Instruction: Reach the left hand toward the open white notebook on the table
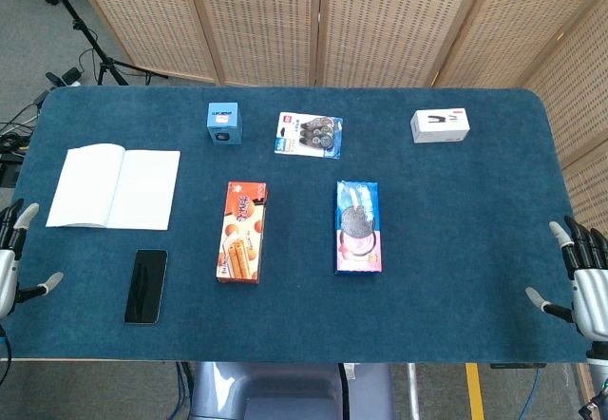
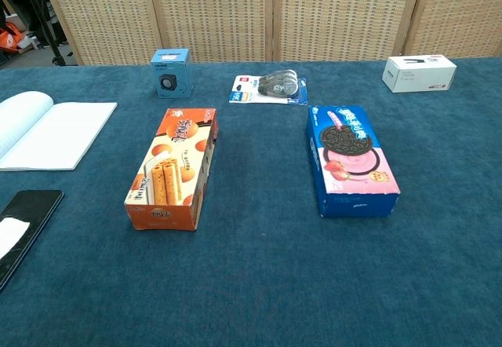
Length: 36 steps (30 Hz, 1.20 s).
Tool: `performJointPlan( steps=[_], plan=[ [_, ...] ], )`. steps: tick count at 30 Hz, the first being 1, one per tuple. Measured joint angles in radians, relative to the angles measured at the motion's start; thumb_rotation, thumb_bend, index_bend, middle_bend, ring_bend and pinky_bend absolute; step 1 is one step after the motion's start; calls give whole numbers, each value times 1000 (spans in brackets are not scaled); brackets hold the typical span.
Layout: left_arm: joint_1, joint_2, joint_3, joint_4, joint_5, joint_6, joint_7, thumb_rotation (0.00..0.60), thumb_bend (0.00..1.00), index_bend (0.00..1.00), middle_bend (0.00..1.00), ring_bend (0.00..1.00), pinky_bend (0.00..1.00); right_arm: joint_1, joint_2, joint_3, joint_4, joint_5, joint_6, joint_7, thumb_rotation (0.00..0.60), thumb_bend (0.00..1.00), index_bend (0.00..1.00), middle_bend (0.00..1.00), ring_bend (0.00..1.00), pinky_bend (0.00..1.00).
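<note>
The open white notebook (image 1: 115,188) lies flat on the left part of the blue table (image 1: 456,192); the chest view shows it as well (image 2: 49,133). My left hand (image 1: 11,258) hovers at the table's left edge, below and left of the notebook, fingers spread and holding nothing. At the right edge, my right hand (image 1: 581,279) is also spread and empty. Neither hand appears in the chest view.
A black phone (image 1: 146,286) lies just in front of the notebook. An orange biscuit box (image 1: 242,232) and a blue cookie box (image 1: 359,226) sit mid-table. Behind them are a small blue box (image 1: 224,123), a blister pack (image 1: 309,135) and a white box (image 1: 440,125).
</note>
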Motion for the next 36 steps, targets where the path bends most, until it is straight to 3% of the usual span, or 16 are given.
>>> performJointPlan(
  steps=[11,17,22,26,36],
  plan=[
    [-4,3,2,-2,-3,-20,-5,600,4,0,0,0,0,1,3,-1,-2,-4,-5,19,600,0,0,0,0,0],
    [-48,-34,-22,65,-64,-117,-26,600,234,0,0,0,0,8,7,-5,-3,-4,-26,32,600,0,0,0,0,0],
    [-108,-119,-55,233,-136,-230,-69,600,256,0,0,0,0,9,11,-6,-4,-5,-29,44,600,0,0,0,0,0],
    [-155,-198,-71,395,-176,-324,-108,600,344,0,0,0,0,12,12,-5,-3,0,-39,50,600,0,0,0,0,0],
    [-255,-398,-83,799,-181,-477,-289,600,333,0,0,0,0,26,6,-6,-6,12,-73,38,600,0,0,0,0,0]
  ],
)
